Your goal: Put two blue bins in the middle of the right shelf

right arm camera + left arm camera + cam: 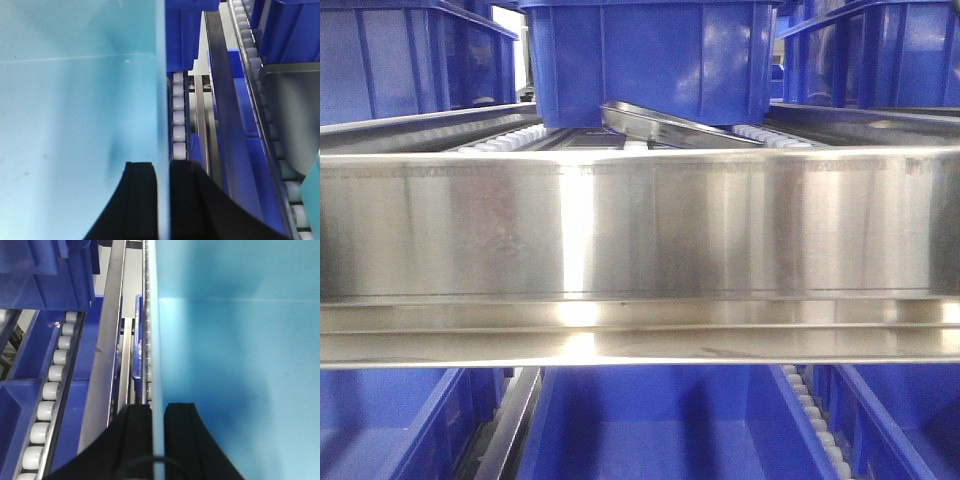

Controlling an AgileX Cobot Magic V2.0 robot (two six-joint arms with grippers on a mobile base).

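Black fingers (pixel 136 440) of the left gripper (pixel 157 440) rise from the bottom edge of the left wrist view. They are clamped on the thin left wall of the pale blue bin (pixel 240 365), one finger outside and one inside. The bin's smooth, plain interior fills the right half of the view. A chain of small rollers runs just beside its wall. Farther left come a steel divider (pixel 102 365), a roller track (pixel 50 390) and dark blue bins (pixel 45 275).

From the right wrist, the right gripper (pixel 162 200) mirrors that pose, pinching the bin's right wall between its two black fingers. The pale interior (pixel 75 125) spreads leftward. White rollers (pixel 179 120) lie close along the outside of the wall, with dark blue bins (pixel 185 35) beyond. Neither wrist view shows what the bin's base rests on.

Facing front, the shelf tier (pixel 640 225) shows its broad, shiny, scratched front rail across the middle of the view. Behind it a tilted steel strip (pixel 670 125) lies between roller tracks under a dark blue tub (pixel 650 60). More dark tubs (pixel 650 420) sit on the level below. Neither the arms nor the pale bin appear in this view.
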